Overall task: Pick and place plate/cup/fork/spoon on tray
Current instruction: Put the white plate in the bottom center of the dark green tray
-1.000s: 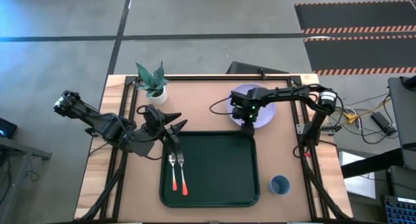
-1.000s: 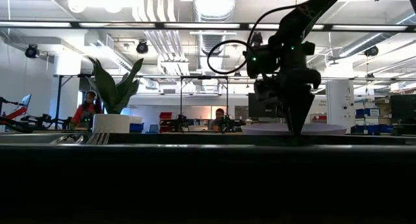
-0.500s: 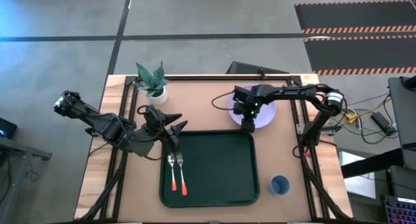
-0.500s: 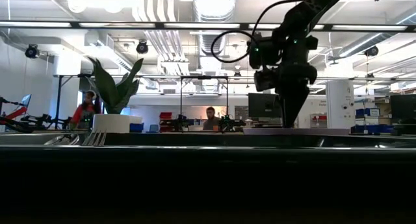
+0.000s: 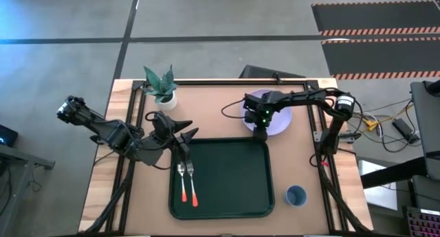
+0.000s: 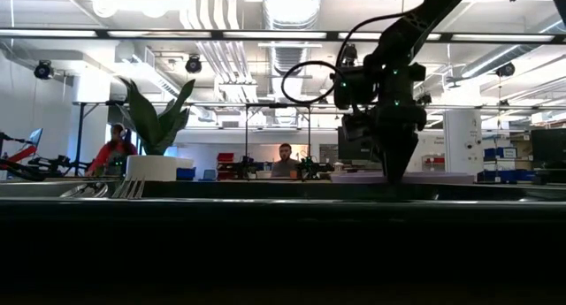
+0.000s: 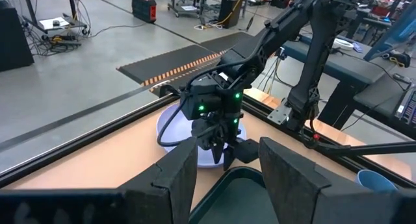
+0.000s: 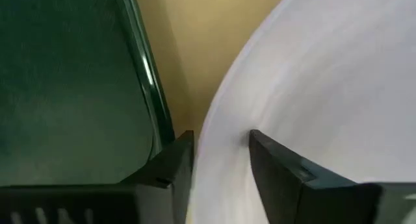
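Note:
The lavender plate (image 5: 278,112) lies on the table just beyond the green tray's (image 5: 227,202) far right corner. My right gripper (image 5: 260,134) points down at the plate's near rim, open. One finger (image 8: 286,169) is over the plate and one (image 8: 166,165) is over the table beside the tray's rim. The fork and the spoon lie side by side on the tray's left part (image 5: 188,184); the spoon is on the left and the fork on the right. The blue cup (image 5: 295,195) stands on the table right of the tray. My left gripper (image 5: 187,135) hangs open and empty over the tray's far left corner. My right gripper stands astride the plate's near rim (image 8: 218,130), pointing down from above. The plate lies flat on the table. I cannot tell whether either finger touches the rim.
A white pot with a green plant (image 5: 163,93) stands at the table's far left. Cables and the right arm's base (image 5: 323,137) run along the table's right edge. People sit in the room behind the table (image 6: 285,159).
My right gripper rose a little from the plate's near rim, shifted slightly, and came down on the same rim again. The plate stays in its place on the table.

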Controlling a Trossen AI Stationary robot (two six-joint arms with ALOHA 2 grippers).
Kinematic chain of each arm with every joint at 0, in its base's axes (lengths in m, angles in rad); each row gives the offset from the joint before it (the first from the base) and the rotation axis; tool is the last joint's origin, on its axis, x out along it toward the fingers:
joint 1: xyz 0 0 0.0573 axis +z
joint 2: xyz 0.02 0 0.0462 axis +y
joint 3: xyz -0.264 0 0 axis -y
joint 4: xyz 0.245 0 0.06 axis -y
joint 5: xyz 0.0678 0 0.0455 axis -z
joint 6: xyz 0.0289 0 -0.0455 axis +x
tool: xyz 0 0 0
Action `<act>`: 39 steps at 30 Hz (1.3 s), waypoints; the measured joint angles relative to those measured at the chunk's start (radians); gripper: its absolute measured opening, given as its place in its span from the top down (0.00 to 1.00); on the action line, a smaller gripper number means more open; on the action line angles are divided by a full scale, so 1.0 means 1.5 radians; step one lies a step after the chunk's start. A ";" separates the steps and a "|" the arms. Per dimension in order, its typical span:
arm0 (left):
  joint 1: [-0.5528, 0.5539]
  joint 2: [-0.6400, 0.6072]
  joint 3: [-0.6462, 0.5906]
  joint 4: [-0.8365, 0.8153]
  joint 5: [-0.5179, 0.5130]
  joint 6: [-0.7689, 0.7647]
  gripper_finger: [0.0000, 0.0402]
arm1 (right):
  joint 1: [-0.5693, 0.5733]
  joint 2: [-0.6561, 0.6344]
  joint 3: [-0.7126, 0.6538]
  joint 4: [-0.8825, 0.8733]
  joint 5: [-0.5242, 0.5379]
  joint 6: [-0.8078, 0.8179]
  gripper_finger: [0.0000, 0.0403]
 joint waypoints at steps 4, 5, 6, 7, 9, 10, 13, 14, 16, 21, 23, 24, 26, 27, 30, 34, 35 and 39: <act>0.000 0.000 0.000 0.000 0.000 0.000 0.63 | 0.000 0.001 0.001 0.004 0.012 -0.001 0.85; 0.000 0.000 0.000 0.000 0.000 0.000 0.63 | 0.000 0.000 0.002 0.003 0.016 -0.002 0.90; 0.000 0.000 0.000 0.000 0.001 0.000 0.63 | 0.000 -0.002 0.001 0.003 0.021 -0.004 0.93; 0.000 0.000 0.000 0.000 0.001 0.000 0.63 | 0.000 -0.004 0.001 0.006 0.025 -0.005 0.95; 0.000 0.000 0.000 0.000 0.001 0.000 0.63 | 0.000 -0.010 0.002 0.008 0.025 -0.007 0.96; 0.000 0.000 0.000 0.000 0.001 0.000 0.63 | 0.000 -0.017 0.001 0.007 0.027 -0.007 0.96; 0.000 0.000 0.000 0.000 0.001 0.000 0.63 | 0.001 -0.044 0.009 -0.003 0.051 0.008 0.97; 0.000 0.000 0.000 0.000 0.001 0.000 0.63 | 0.001 -0.058 0.016 -0.015 0.056 0.012 0.98; 0.000 0.000 0.000 0.000 0.001 0.000 0.63 | 0.006 -0.097 0.039 -0.039 0.059 0.030 0.98; 0.000 0.000 -0.001 -0.001 0.001 0.004 0.63 | 0.063 -0.192 0.125 -0.103 0.041 0.067 0.99; 0.000 0.000 -0.001 -0.001 0.001 0.005 0.63 | 0.104 -0.229 0.166 -0.106 0.039 0.098 0.99; 0.000 0.000 -0.001 -0.001 0.001 0.005 0.63 | 0.128 -0.243 0.187 -0.105 0.040 0.113 0.99; 0.000 0.000 -0.001 -0.001 0.001 0.005 0.63 | 0.183 -0.264 0.221 -0.097 0.048 0.147 0.99; 0.000 0.000 -0.001 -0.001 0.001 0.005 0.63 | 0.214 -0.270 0.235 -0.090 0.049 0.164 0.99; 0.000 0.000 -0.001 -0.001 0.001 0.005 0.63 | 0.308 -0.268 0.266 -0.046 0.050 0.217 0.98; 0.000 0.000 -0.001 -0.001 0.001 0.029 0.63 | 0.429 -0.240 0.279 0.021 0.088 0.271 0.98; 0.000 0.000 -0.001 -0.001 0.001 0.037 0.63 | 0.455 -0.228 0.279 0.038 0.101 0.281 0.98; 0.000 0.000 -0.001 -0.001 0.001 0.068 0.63 | 0.530 -0.164 0.278 0.055 0.158 0.343 0.98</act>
